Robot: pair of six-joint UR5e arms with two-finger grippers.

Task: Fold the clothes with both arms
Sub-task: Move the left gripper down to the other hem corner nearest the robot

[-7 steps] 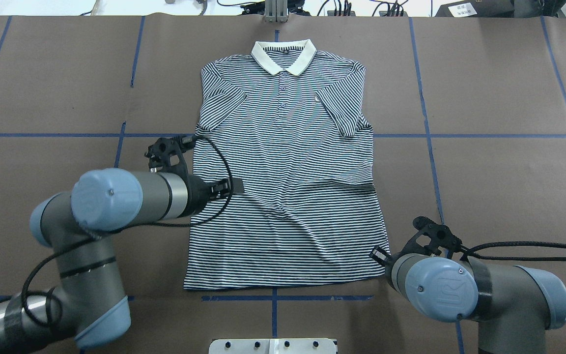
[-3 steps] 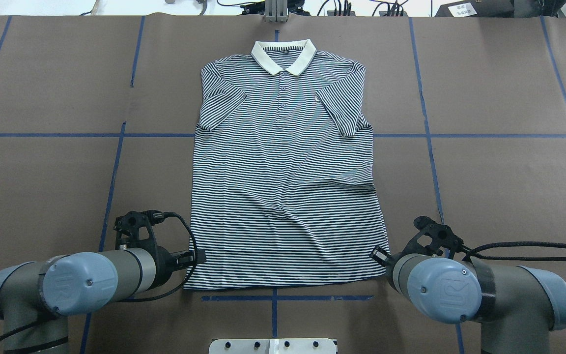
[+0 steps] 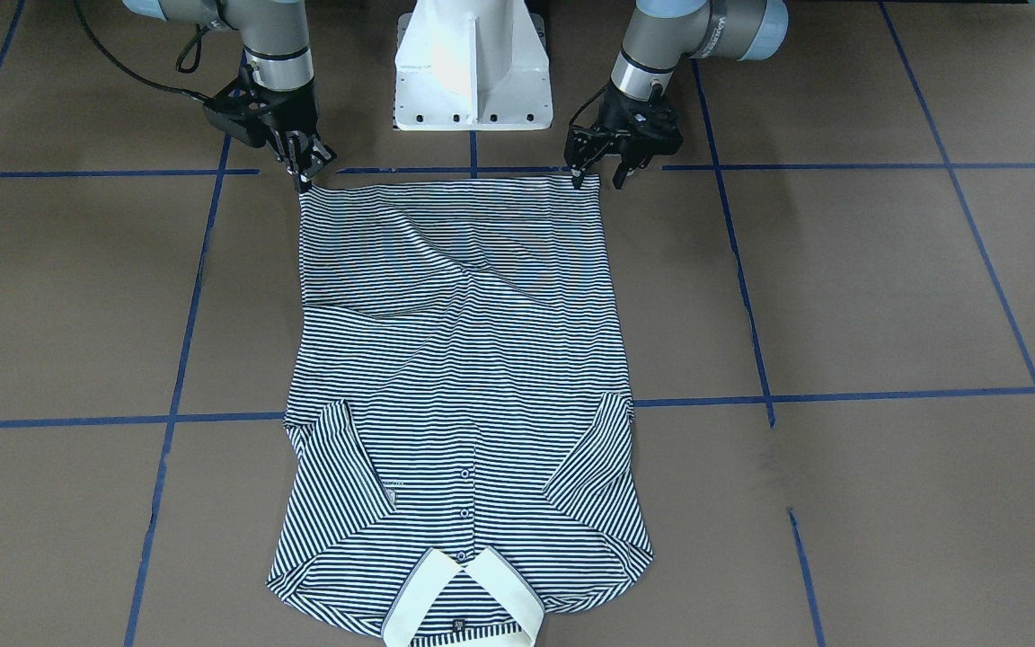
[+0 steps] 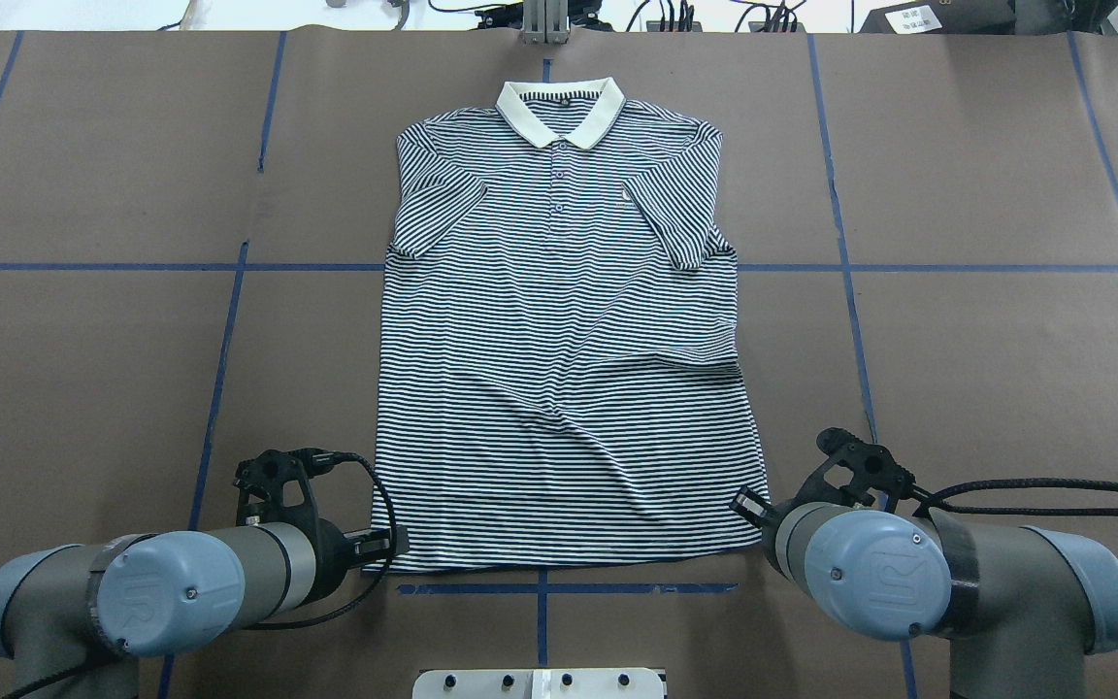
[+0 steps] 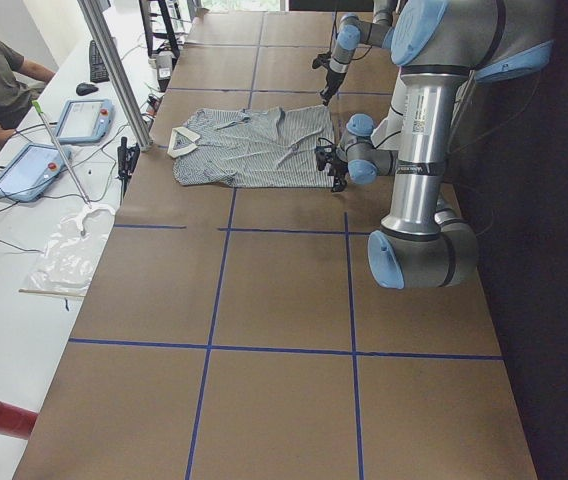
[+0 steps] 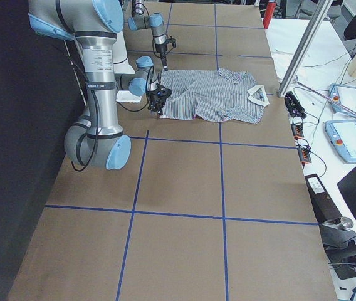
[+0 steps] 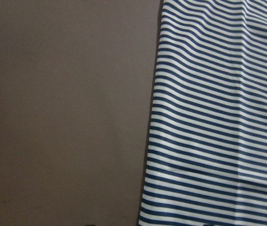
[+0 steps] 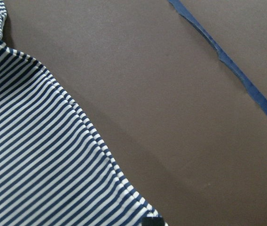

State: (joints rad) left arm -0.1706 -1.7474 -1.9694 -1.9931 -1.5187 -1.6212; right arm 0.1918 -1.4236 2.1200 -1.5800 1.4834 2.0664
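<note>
Left black gripper [image 3: 599, 176] gapes upper right; right black gripper is shut. Navy-striped polo shirt [image 4: 564, 369] looks soft, light; I'd pinch both hem corners [image 3: 586, 183].

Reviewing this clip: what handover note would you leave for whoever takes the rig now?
Left gripper: open at one hem corner of the shirt.
Right gripper: at the other hem corner; shut.
Shirt: flat, front up, collar far from the robot, both sleeves folded inward.
Done: sleeves in. Left: probably grasp both hem corners, fold hem toward the collar.
</note>
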